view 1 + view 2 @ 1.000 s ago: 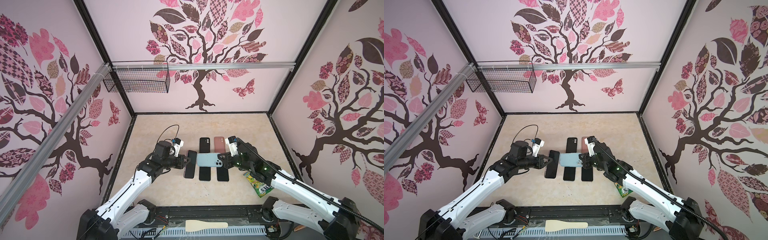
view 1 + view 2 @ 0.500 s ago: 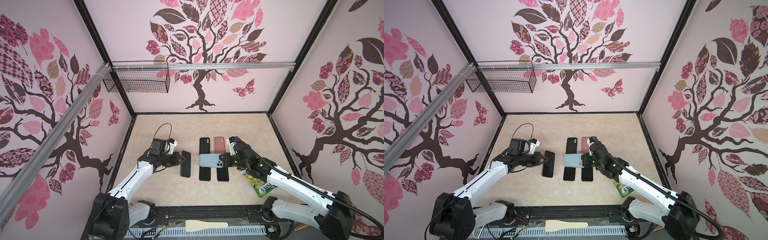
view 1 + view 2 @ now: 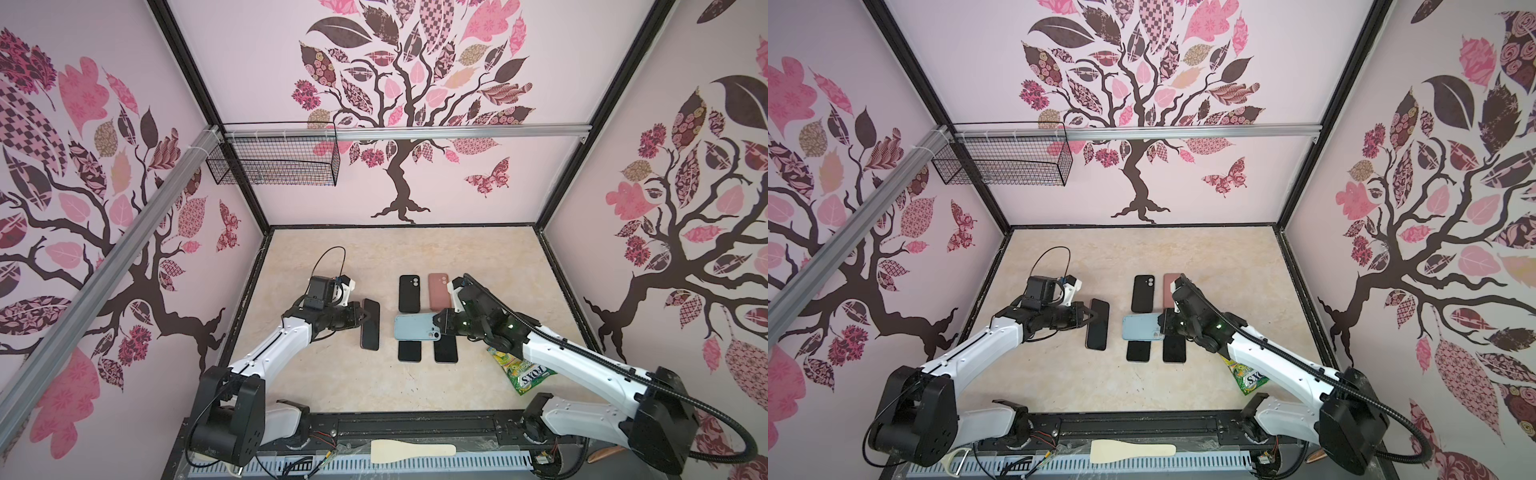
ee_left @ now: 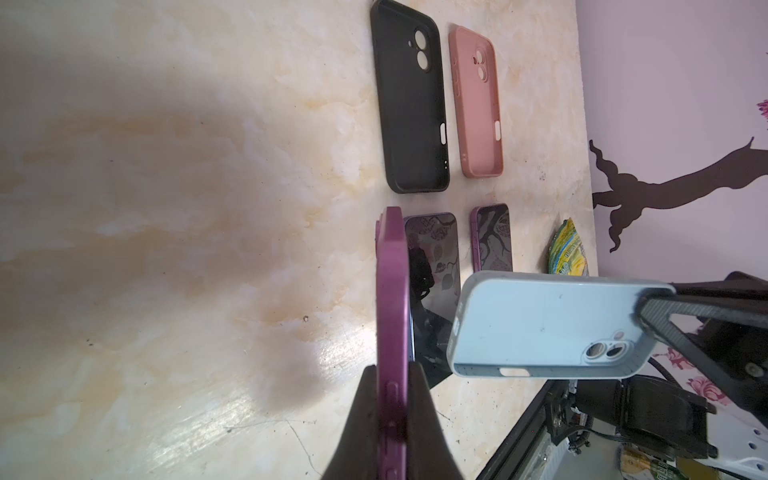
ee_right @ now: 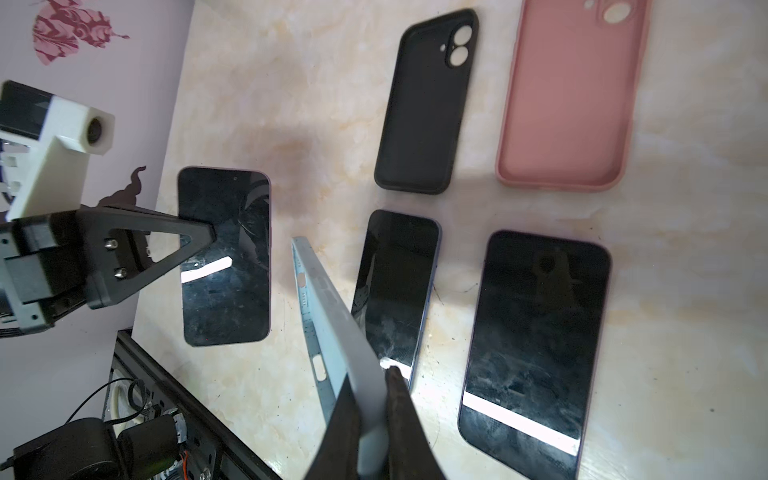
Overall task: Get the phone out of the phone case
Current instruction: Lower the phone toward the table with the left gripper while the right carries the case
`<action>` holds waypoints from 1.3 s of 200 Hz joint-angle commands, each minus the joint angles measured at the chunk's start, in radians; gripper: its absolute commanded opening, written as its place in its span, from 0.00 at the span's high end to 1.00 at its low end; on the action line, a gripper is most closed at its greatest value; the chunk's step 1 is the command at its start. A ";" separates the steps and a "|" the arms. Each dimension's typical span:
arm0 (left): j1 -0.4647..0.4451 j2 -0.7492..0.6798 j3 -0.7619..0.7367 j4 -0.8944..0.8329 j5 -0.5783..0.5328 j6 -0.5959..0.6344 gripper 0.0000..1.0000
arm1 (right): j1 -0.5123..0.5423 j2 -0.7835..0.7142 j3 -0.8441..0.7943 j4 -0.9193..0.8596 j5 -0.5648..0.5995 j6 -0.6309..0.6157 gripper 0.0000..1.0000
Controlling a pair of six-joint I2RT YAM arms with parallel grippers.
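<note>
Pulling leftward, the left tool [image 3: 362, 319] has drawn the purple phone [image 3: 370, 332], pinched by its edge, clear of the blue case [image 3: 413, 327] pinched in the right tool [image 3: 436, 326] above the counter [image 3: 374, 257]; extraction looks done.

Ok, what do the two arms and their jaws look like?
Both arms: white link shells, black joint housings. The left arm carries a thin looped black cable and a white camera mount. The right arm has a thick ribbed black hose and green lights near the wrist. Jaws are dark, triangular, open-framed.
</note>
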 commanded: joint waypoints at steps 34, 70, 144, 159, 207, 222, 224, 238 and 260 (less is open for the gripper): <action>0.002 0.083 0.008 0.053 0.040 0.049 1.00 | -0.003 0.106 0.049 0.009 -0.030 0.067 1.00; 0.000 0.146 0.023 0.049 0.041 0.054 1.00 | -0.003 0.151 0.065 0.023 -0.034 0.092 1.00; 0.002 0.219 0.033 0.102 0.066 0.011 1.00 | -0.003 0.232 0.112 0.014 -0.011 0.090 1.00; 0.002 0.230 0.035 0.115 0.070 -0.003 1.00 | -0.002 0.247 0.118 0.013 -0.006 0.087 1.00; 0.002 0.275 0.035 0.151 0.083 -0.030 1.00 | -0.003 0.274 0.149 -0.028 0.039 0.059 1.00; 0.002 0.284 0.029 0.166 0.087 -0.038 1.00 | -0.004 0.284 0.151 -0.026 0.040 0.055 1.00; 0.002 0.285 0.029 0.167 0.088 -0.039 1.00 | -0.004 0.285 0.152 -0.027 0.039 0.056 1.00; 0.002 0.291 0.023 0.179 0.089 -0.044 1.00 | -0.003 0.301 0.154 -0.017 0.025 0.055 1.00; 0.001 0.296 0.014 0.196 0.094 -0.052 1.00 | -0.004 0.327 0.167 -0.016 0.012 0.047 1.00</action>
